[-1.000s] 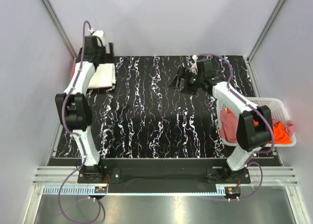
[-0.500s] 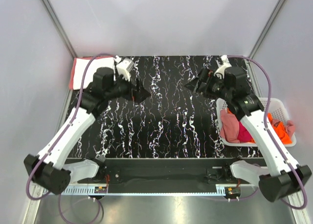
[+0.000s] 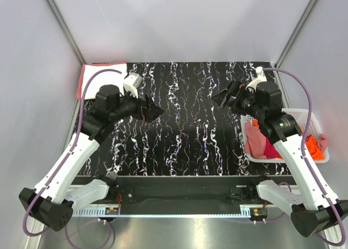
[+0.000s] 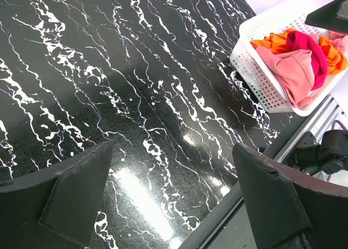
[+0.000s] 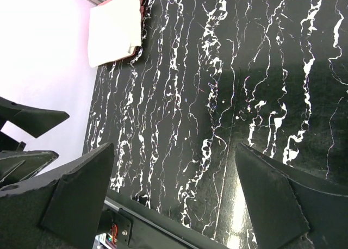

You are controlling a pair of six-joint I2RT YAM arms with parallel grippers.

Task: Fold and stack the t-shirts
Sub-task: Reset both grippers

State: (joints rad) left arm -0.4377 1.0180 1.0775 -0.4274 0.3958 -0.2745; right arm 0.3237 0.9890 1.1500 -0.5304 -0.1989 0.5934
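A folded cream-white t-shirt [image 3: 93, 81] lies on a folded salmon-pink t-shirt [image 3: 103, 66] at the table's back left corner; the right wrist view shows the cream one [image 5: 114, 26] too. Unfolded t-shirts fill the white basket [image 3: 318, 116] at the right: dusty pink [image 4: 291, 69], magenta [image 4: 307, 48] and orange [image 4: 274, 41]. My left gripper [image 3: 149, 109] hangs open over the left middle of the table, holding nothing. My right gripper [image 3: 225, 97] hangs open over the right middle, just left of the basket, also holding nothing.
The black marbled table [image 3: 179, 129] stretches between the two grippers. The basket [image 4: 255, 69] stands at the table's right edge. Grey walls close in the back and sides. A metal rail [image 3: 179, 194] runs along the near edge by the arm bases.
The left arm has come away from the folded stack at the back left and swung toward the middle. The right arm has drawn back toward the basket. Both grippers stay open.
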